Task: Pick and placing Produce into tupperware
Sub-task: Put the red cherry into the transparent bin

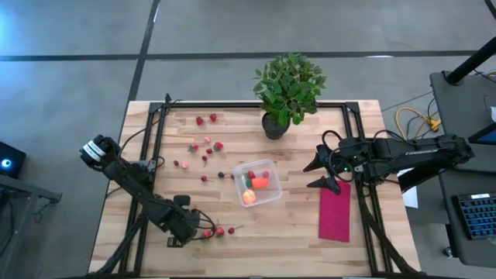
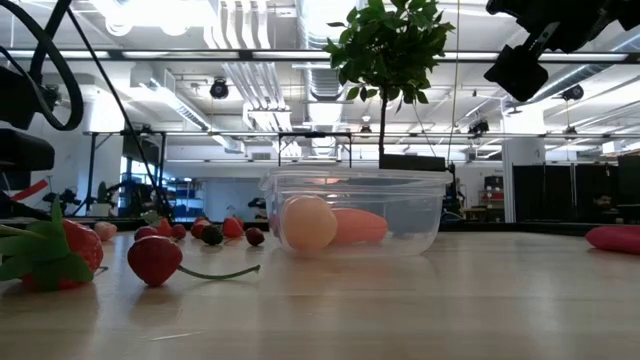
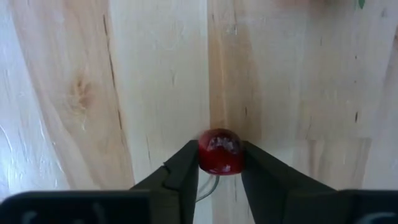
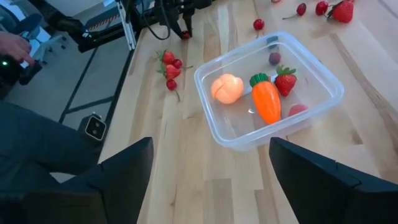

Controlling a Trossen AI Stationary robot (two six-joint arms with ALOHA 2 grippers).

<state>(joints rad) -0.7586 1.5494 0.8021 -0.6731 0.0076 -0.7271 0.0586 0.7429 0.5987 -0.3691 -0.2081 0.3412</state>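
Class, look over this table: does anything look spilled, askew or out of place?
Nothing is damaged. Small strawberries lie scattered loose across the table outside the clear container, which already holds the carrot, peach and one strawberry.

The tupperware sits mid-tabletop with the carrot and peach inside. Strawberries lie scattered to its left, the plant behind it, the cloth to its right.

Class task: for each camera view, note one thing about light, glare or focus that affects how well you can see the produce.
High view: even light, tupperware clear. Low view: bright ceiling lights behind; near strawberry soft. Left wrist view: red fruit between the left gripper fingers shows a small highlight. Right wrist view: carrot sharp.
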